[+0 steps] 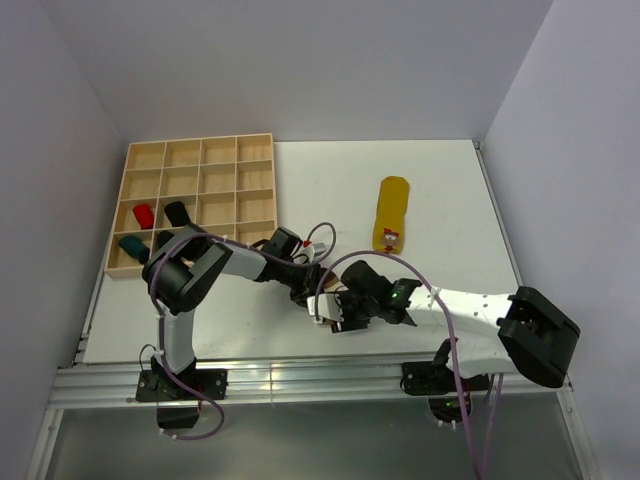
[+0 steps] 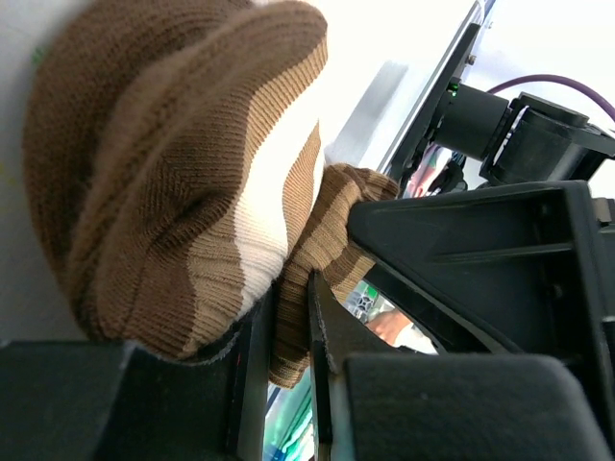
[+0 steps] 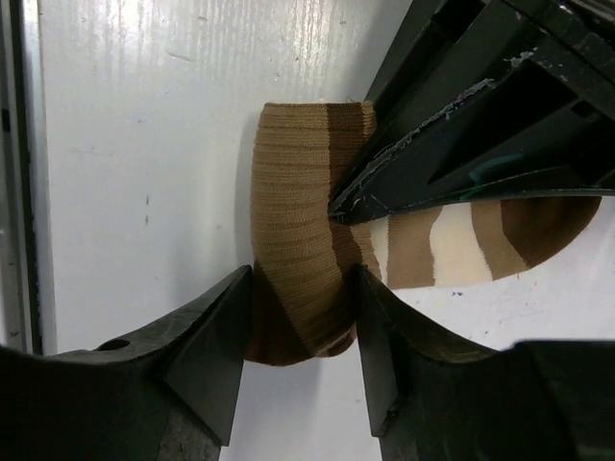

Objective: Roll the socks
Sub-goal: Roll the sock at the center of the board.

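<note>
A white sock with brown stripes, toe and heel (image 2: 173,163) lies between both grippers near the table's front edge; the arms hide it in the top view. My left gripper (image 2: 288,298) is shut on its ribbed brown end. The other end is curled into a stubby roll (image 3: 298,211). My right gripper (image 3: 302,288) is closing on that roll, with a finger on each side. From above, the left gripper (image 1: 305,287) and right gripper (image 1: 338,312) nearly touch. A mustard yellow sock (image 1: 392,212) lies flat at the back right.
A wooden compartment tray (image 1: 128,170) stands at the back left and holds a red sock (image 1: 144,215), a black sock (image 1: 178,213) and a teal sock (image 1: 132,246). The table's metal front rail (image 1: 300,378) runs just in front of the grippers.
</note>
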You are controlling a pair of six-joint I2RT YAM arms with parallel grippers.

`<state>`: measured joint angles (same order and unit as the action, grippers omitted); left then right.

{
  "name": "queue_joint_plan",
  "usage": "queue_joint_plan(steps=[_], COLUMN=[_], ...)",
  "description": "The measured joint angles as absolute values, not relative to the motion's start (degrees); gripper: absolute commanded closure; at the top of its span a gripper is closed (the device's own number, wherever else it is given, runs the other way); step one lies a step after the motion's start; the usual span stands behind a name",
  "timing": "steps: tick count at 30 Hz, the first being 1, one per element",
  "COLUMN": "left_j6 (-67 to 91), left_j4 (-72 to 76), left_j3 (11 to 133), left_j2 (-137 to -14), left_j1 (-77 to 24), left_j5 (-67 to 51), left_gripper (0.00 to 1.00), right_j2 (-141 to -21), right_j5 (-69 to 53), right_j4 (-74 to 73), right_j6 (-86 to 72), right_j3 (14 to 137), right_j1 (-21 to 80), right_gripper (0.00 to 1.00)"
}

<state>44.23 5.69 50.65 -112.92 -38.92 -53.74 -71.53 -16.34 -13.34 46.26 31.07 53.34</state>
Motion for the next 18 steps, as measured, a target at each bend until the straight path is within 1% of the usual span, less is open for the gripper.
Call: queue_joint_plan(steps=[1, 2, 4, 5, 7, 8, 11, 15, 18], left_j6=[44.16, 44.10, 43.62, 43.29, 42.59, 42.22, 41.10, 39.77, 39.09], left_j4=[5.56, 5.37, 4.54, 3.97, 2.37, 1.52, -0.75, -3.22, -4.60], left_j3=[50.72, 50.83, 51.16, 51.40, 51.99, 52.25, 52.90, 53.91, 54.57], left_j2=[-112.97, -112.97, -112.97, -112.97, -112.77, -112.51, -111.44, -110.26, -109.06], left_j1=[-38.92, -38.92, -38.92, -38.92, -38.81, -38.81, -38.76, -38.39, -37.41], left_j5=[-53.76, -53.80, -53.78, -53.76, -53.47, -53.06, -51.46, -49.25, -47.66], left_gripper=[1.00, 1.00, 0.98, 0.95, 0.89, 0.81, 0.70, 0.64, 0.62], right_j2=[-72.05, -72.60, -73.76, -74.17, -74.87, -75.11, -75.20, -75.35, -75.35], right_j5=[-16.05, -15.86, -15.62, -15.62, -15.59, -15.55, -15.31, -14.83, -14.59], right_j4=[-12.99, -12.69, -12.34, -12.53, -13.04, -13.06, -13.06, -13.34, -13.63], right_j6=[46.37, 46.50, 46.78, 46.81, 46.98, 47.11, 47.55, 47.83, 47.88], right_j3=[31.07, 31.09, 31.48, 31.94, 32.64, 32.80, 32.84, 33.10, 33.12], right_j1=[53.39, 53.43, 53.45, 53.45, 53.45, 53.47, 53.49, 53.49, 53.49], right_gripper=[0.52, 0.60, 0.66, 0.68, 0.70, 0.71, 0.72, 0.73, 0.74])
